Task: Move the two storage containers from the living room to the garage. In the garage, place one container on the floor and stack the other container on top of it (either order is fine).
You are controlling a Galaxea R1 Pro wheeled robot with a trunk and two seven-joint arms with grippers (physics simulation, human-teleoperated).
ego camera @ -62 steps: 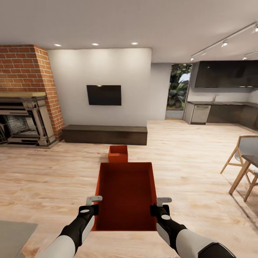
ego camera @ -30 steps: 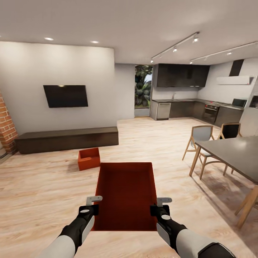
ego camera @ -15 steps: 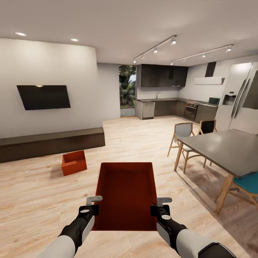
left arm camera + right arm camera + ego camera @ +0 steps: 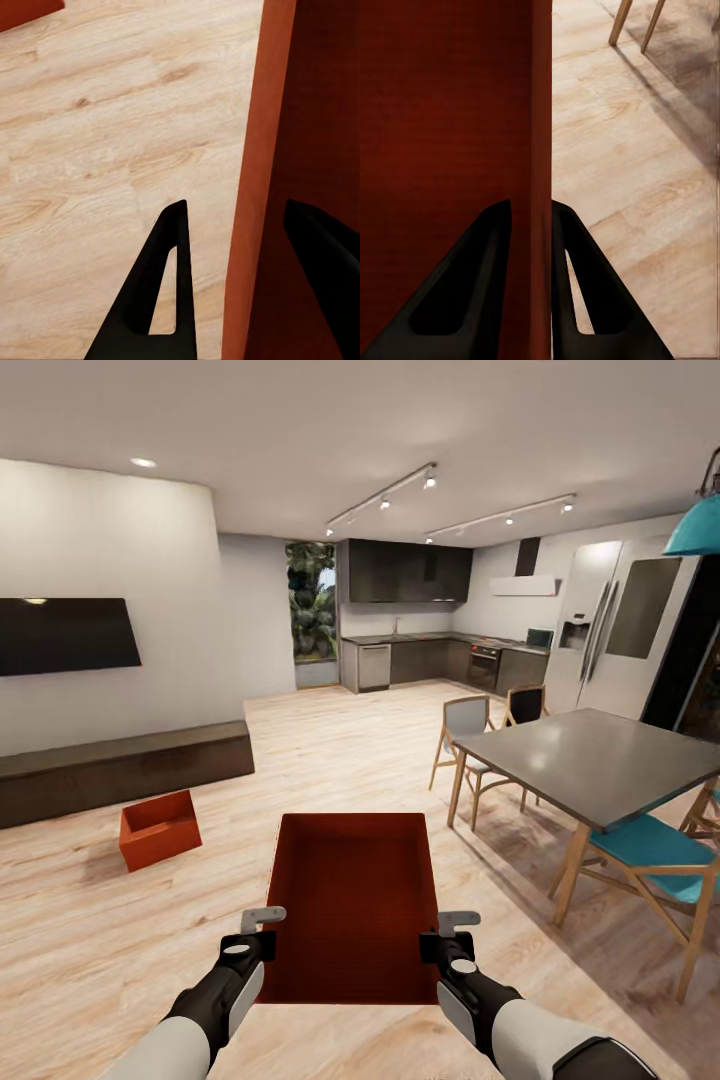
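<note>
**Both grippers on one bin, second bin left on the planks**

The right gripper (image 4: 529, 225) straddled the carried storage container's (image 4: 350, 905) right wall, one finger on each side, with a small gap between the inner finger and the wall. The left gripper (image 4: 236, 225) straddled the opposite wall with its fingers set wider; the outer finger (image 4: 169, 285) stood a little clear of the wall, so whether it truly gripped could not be told. In the head view the bin sat low and centre in the frame, held level between both arms above the light wood floor (image 4: 330, 760).

The other storage container (image 4: 158, 828) lay at left of centre, resting on the planks just in front of the long dark bench (image 4: 120, 770). A black TV (image 4: 62, 635) hung at the left edge; a grey dining table (image 4: 600, 760) with chairs stood at right.

No readable writing or labels anywhere.
</note>
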